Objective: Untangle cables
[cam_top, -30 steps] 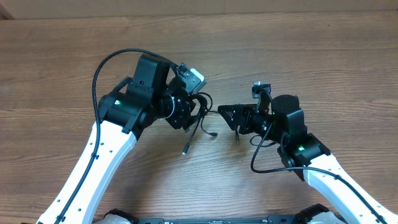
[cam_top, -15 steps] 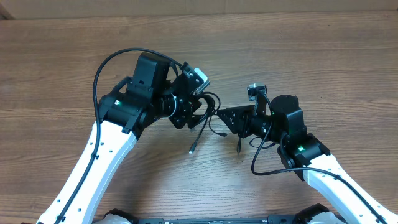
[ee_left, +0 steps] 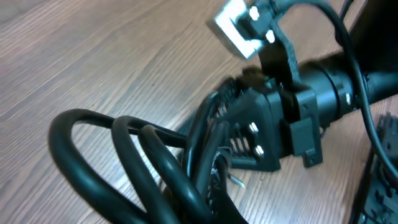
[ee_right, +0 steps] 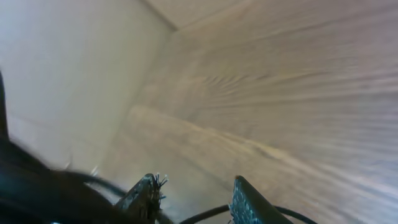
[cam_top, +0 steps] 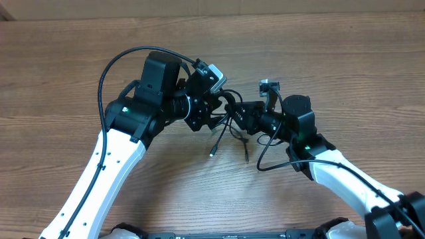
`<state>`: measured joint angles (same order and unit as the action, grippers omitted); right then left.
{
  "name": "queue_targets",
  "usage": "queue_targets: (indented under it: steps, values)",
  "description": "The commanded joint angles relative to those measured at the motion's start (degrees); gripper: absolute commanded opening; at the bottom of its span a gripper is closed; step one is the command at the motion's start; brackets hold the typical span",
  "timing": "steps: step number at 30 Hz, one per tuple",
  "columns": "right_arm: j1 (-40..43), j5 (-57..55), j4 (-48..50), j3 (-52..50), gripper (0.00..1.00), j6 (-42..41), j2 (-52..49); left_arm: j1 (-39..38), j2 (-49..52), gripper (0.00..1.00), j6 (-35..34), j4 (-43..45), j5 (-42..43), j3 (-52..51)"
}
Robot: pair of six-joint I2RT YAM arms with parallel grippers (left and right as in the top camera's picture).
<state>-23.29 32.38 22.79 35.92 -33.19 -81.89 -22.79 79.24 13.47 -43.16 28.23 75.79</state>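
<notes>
The cables [cam_top: 224, 131] hang as a black tangle from my left gripper [cam_top: 216, 113], which is shut on them above the table. Two strands droop down, one to a silvery plug tip, the other to a dark end. My right gripper [cam_top: 234, 114] has its fingers pushed into the tangle from the right. In the right wrist view its fingers [ee_right: 147, 194] stand apart, and a thin cable strand [ee_right: 200, 216] crosses low between them. The left wrist view shows cable loops [ee_left: 143, 162] filling the foreground and hiding my left jaws, with the right gripper [ee_left: 217, 115] just behind them.
The wooden table [cam_top: 345, 60] stretches all around both arms. A thick arm wire [cam_top: 105, 76] arcs over the left arm and another wire [cam_top: 265, 162] loops under the right wrist. A pale surface [ee_right: 62, 74] fills the left of the right wrist view.
My left gripper has lifted the tangle and shifted it right. My right gripper has slid left into the tangle and its jaws have narrowed.
</notes>
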Motion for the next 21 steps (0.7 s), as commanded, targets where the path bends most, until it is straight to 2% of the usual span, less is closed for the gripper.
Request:
queue_targets:
  steps: [1,5,14,17,19,21]
  values:
    - [-0.2,8.1,0.1,-0.2,0.37,-3.8,-1.0,-0.1,-1.3,0.04,-8.1,1.9,-9.6,1.6]
    - [-1.5,13.2,-0.3,-0.2,0.34,-5.0,-1.2,-0.1,-1.2,0.04,-15.6,3.3,-21.2,1.6]
    - [-5.9,14.6,-0.2,-0.2,0.35,-4.9,-1.2,-0.1,-1.2,0.05,-18.6,4.0,-22.3,1.6]
    - [-5.9,14.6,-0.2,-0.2,0.36,-4.9,-1.2,-0.1,-1.2,0.04,-14.7,3.4,-21.9,1.6]
    - [-4.9,14.7,-0.2,-0.2,0.36,-4.6,-1.2,-0.1,-1.2,0.04,-6.7,1.5,-19.5,1.6]
    - [-3.5,15.8,-0.2,-0.2,0.41,-3.9,-1.2,-0.1,-1.2,0.04,0.0,-1.2,-17.0,1.6]
